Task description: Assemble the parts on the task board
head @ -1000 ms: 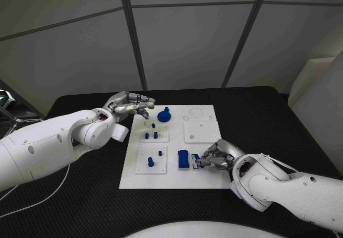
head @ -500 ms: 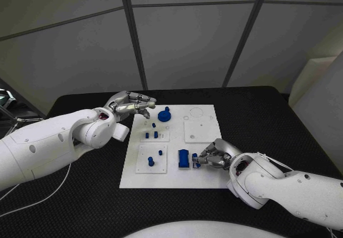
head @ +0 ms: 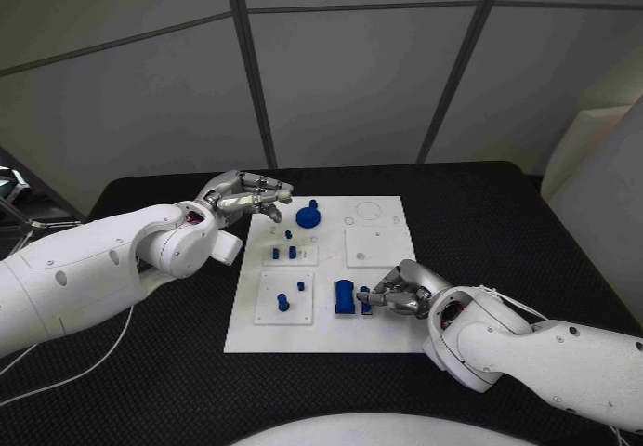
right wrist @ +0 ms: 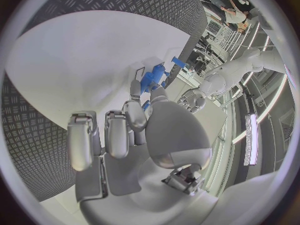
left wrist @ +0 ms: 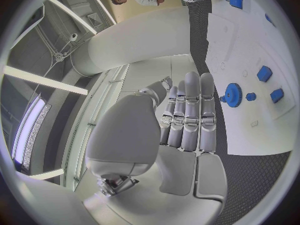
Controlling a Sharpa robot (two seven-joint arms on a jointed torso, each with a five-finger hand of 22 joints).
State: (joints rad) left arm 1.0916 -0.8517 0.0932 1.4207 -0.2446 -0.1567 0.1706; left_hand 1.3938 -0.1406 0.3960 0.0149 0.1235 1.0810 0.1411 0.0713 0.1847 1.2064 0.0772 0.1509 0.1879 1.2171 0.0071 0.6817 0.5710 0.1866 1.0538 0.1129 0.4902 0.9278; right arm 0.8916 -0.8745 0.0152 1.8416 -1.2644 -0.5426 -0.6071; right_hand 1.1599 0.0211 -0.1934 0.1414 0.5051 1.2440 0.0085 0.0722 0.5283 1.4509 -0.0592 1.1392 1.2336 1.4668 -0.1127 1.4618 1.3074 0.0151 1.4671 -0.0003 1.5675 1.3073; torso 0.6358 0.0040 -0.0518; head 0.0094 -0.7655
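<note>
While the right hand (head: 397, 295) works a small blue part (head: 364, 302) beside the blue block (head: 345, 297) at the board's (head: 379, 340) 5 o'clock corner, the left hand (head: 251, 197) hovers at its 11 o'clock corner.

The right hand's fingers are curled in around the part and seem to pinch it, though the grip itself is hidden. The left hand holds nothing, fingers loosely bent and apart, near the blue gear (head: 308, 218); other pegs (head: 282, 302) stand at the board's 9 o'clock side, on the white plates. To do this well, I judge the part should be kept square to its seat and pressed straight down without nudging the block. Against the frame a second ago, the right hand has crept slightly toward the block; the left has not moved.
</note>
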